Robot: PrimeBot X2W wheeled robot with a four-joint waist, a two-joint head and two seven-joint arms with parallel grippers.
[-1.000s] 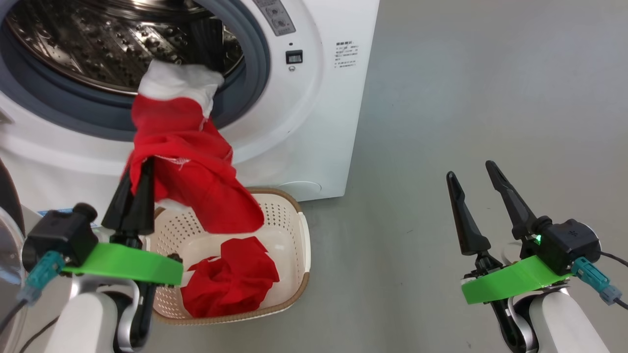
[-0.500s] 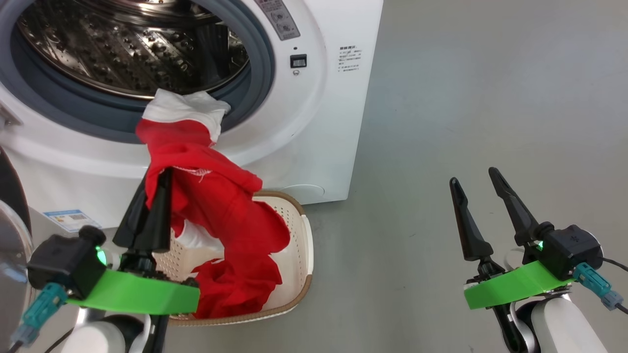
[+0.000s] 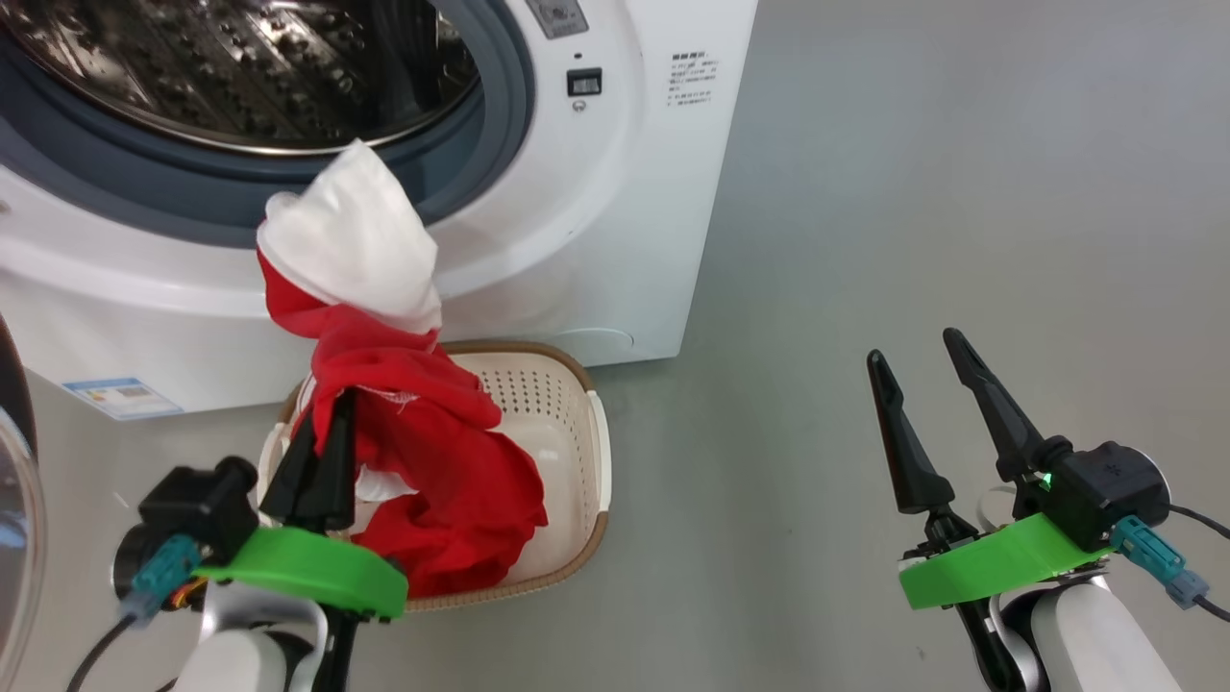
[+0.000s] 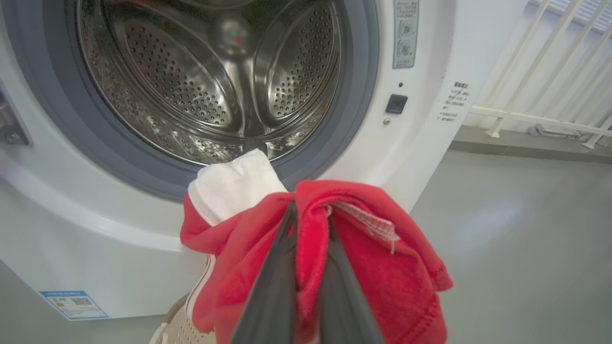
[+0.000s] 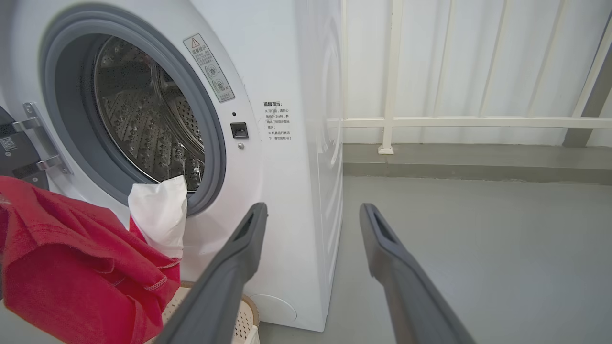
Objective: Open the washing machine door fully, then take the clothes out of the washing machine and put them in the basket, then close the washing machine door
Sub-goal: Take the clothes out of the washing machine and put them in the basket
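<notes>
Lowered nearer the cream perforated basket [image 3: 591,452], the left gripper [image 3: 332,413] is pinching red-and-white clothes [image 3: 432,471]; the right gripper [image 3: 913,346] is gaping over open grey floor [image 3: 961,173].

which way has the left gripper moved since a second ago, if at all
yes. the left gripper, shut on the red garment, has moved down in front of the washing machine: it now hangs lower, nearer the basket.

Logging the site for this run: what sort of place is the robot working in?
Probably a laundry corner of a balcony or utility room: a front-loading washer stands on bare grey floor, a basket sits before it, and a white railing lines the far side.
</notes>
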